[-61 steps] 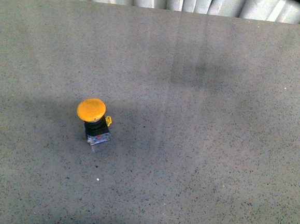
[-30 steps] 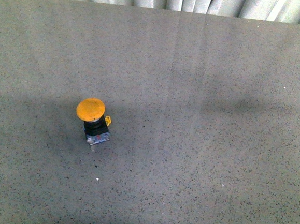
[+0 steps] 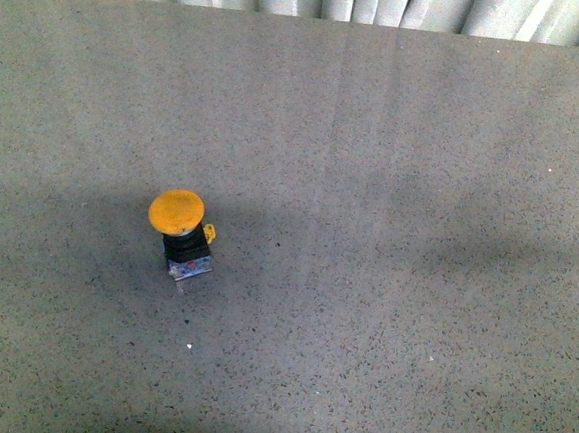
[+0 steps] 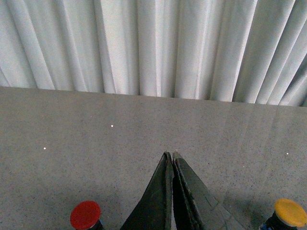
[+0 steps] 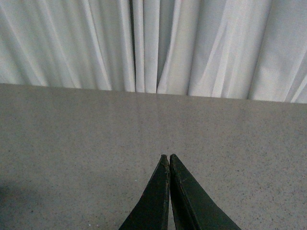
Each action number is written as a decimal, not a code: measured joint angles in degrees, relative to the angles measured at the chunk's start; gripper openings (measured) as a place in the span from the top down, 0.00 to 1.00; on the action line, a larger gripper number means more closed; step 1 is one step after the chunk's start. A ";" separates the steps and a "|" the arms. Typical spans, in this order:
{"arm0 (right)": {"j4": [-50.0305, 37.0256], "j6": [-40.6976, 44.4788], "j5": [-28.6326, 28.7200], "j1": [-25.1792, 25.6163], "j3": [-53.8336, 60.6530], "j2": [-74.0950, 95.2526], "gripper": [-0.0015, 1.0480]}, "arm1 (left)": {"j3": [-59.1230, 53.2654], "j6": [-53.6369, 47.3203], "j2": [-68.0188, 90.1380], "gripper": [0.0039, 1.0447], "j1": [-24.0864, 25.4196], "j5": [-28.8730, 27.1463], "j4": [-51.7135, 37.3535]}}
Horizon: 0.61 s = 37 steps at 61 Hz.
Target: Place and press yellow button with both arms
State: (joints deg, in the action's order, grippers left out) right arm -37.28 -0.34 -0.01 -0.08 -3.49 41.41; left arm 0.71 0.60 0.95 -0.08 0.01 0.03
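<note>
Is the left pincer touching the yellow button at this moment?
Apart. In the left wrist view, the left pincer is shut, and bare table lies between it and the yellow button. The front view shows no pincer near the button.

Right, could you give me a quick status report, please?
Left gripper shut, empty. Right gripper shut, empty. Yellow button upright on table, untouched. Red button beside left gripper; nothing blocking.
</note>
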 joint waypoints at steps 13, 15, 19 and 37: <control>2.47 0.00 -0.04 0.00 2.40 -5.68 0.99 | 0.00 0.00 0.00 0.99 0.00 -0.02 0.00; 3.91 0.00 0.00 0.00 2.40 -7.30 0.99 | 0.00 0.00 0.00 0.99 0.00 0.00 -0.02; 6.67 0.00 0.00 0.00 2.43 -10.27 0.99 | 0.00 0.00 0.00 0.99 0.00 0.00 0.00; 14.73 0.00 -0.02 0.00 2.45 -18.75 0.99 | 0.00 0.00 0.00 0.99 0.00 0.00 0.00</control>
State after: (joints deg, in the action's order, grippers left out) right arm -22.55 -0.34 -0.03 -0.08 -1.04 22.65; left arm 0.71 0.60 0.95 -0.08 0.01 0.03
